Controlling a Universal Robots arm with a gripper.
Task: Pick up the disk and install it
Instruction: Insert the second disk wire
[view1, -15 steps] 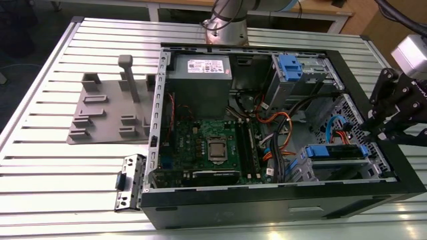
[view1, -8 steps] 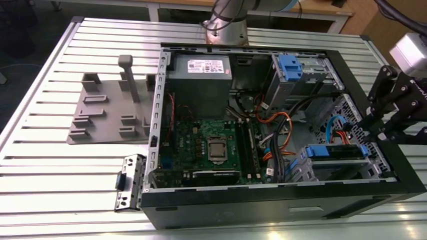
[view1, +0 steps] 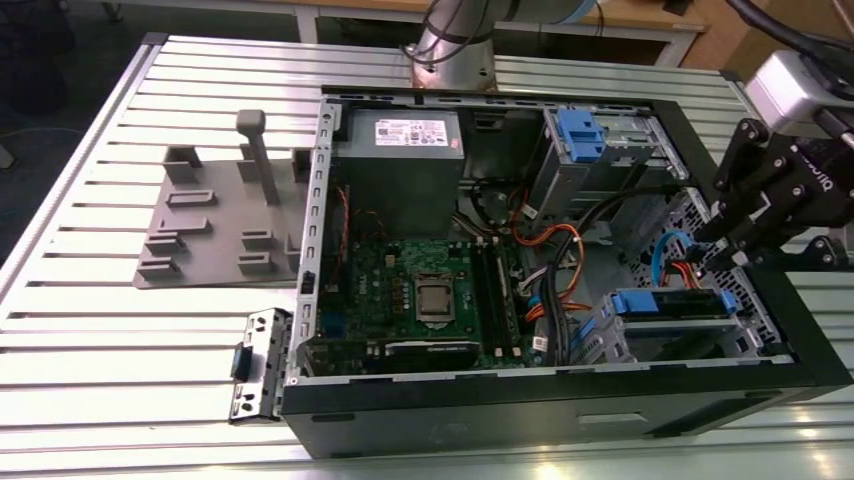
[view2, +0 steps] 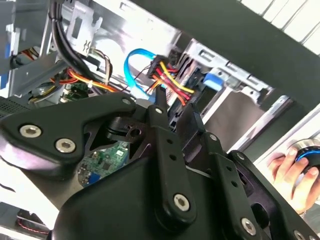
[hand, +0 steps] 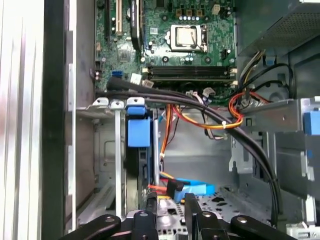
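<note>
Disk (view1: 674, 303): lay in its blue carrier inside the lower drive cage (view1: 667, 338), at the case corner on the exterior view's right; showed edge-on in the first wrist view (hand: 138, 132), slotted between the cage's metal walls. Could not tell whether it was pushed fully home.
Gripper (view1: 721, 245): hung over the case's rim just beside that cage, pointed almost straight down; probably placed so the fingers could reach the carrier from the open side.
Fingers (hand: 150, 212): stood spread, nothing pinched between them in the first wrist view; perforated metal and a blue-orange connector showed through the gap.
Cables (hand: 210, 117): ran in black, orange and yellow bundles across the cavity between the motherboard (view1: 414, 290) and the cage, touching the cage's top; judged the main snag risk for any move inward.
Case wall (view1: 817, 345): ended below the gripper, leaving open room on that side.
Open room: lay mostly above the case, since its side panel was off.
Power supply box (view1: 398, 160): sat well apart at the far end, clear of the work.
Upper cage (view1: 594, 150): stood near, its blue latch up.
Hand (view2: 295, 170): rested on a round controller outside the case in the second wrist view.
</note>
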